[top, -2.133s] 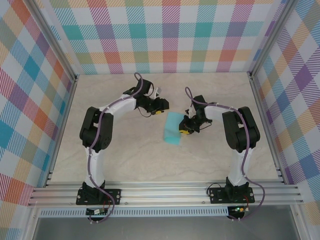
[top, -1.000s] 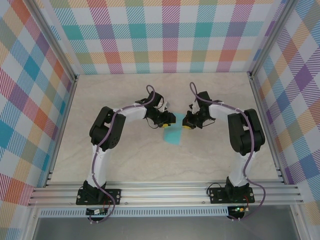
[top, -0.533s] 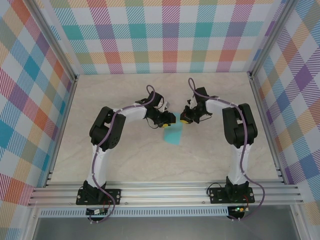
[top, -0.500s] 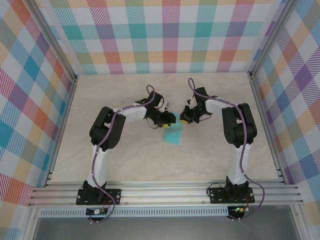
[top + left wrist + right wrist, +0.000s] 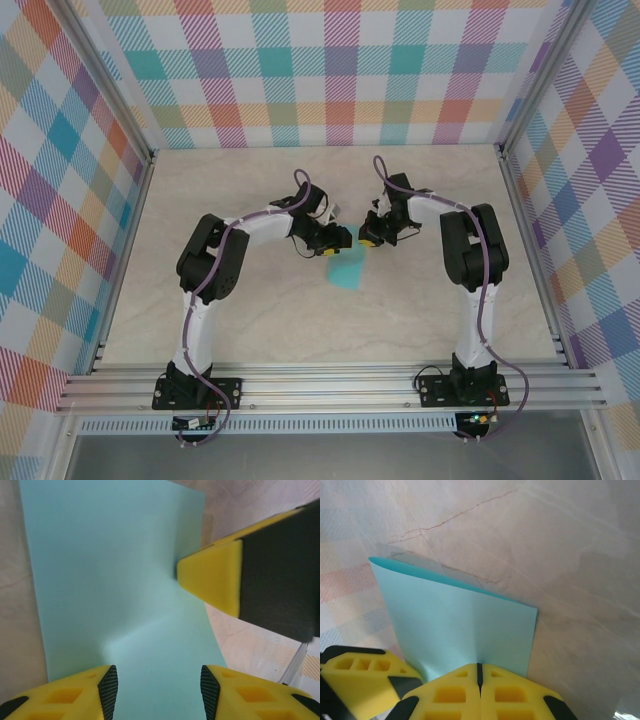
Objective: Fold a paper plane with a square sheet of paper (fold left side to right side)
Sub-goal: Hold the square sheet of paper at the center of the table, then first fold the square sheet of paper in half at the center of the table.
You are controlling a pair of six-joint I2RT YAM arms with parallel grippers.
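Note:
The square sheet of paper (image 5: 347,270) lies on the table as a folded turquoise rectangle, also seen in the left wrist view (image 5: 115,570) and the right wrist view (image 5: 460,625). My left gripper (image 5: 338,240) is at its far left corner, open, its two fingertips (image 5: 107,685) standing apart over the paper with a soft bulge in the sheet ahead of them. My right gripper (image 5: 367,241) is shut, and its closed yellow tip (image 5: 479,667) touches the sheet's far end. That same tip (image 5: 215,577) meets the paper's right edge in the left wrist view.
The marble-look tabletop (image 5: 250,320) is bounded by aluminium rails (image 5: 330,385) in front and checked walls (image 5: 330,80) at the back and sides. Both arms bend inward, their wrists almost meeting above the paper.
The right gripper has shifted a little toward the back, closer to the left gripper, over the paper's far edge. The left jaws have opened slightly. The paper stays put.

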